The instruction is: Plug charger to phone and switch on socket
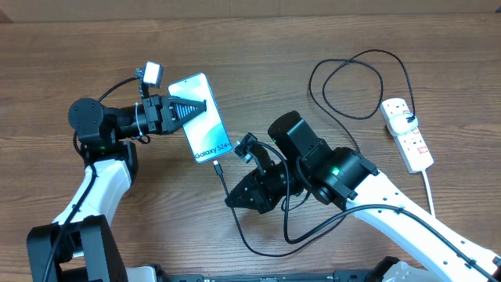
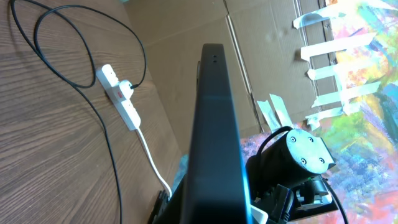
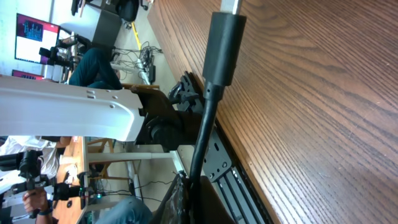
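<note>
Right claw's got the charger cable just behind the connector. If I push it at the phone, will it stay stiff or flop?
Likely floppy overall: the charger cable lies in loose loops on the table. The short stretch past the right claw looks straight behind a thicker connector, so it may hold aim under gentle pushing, but could buckle sideways.

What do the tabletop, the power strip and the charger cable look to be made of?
Tabletop: wood or wood-look laminate, matte; brown grain lines run across it.
Power strip: likely white moulded plastic, smooth, with red switches.
Charger: black rubbery or plastic sheath, matte, curling in loose loops.
</note>
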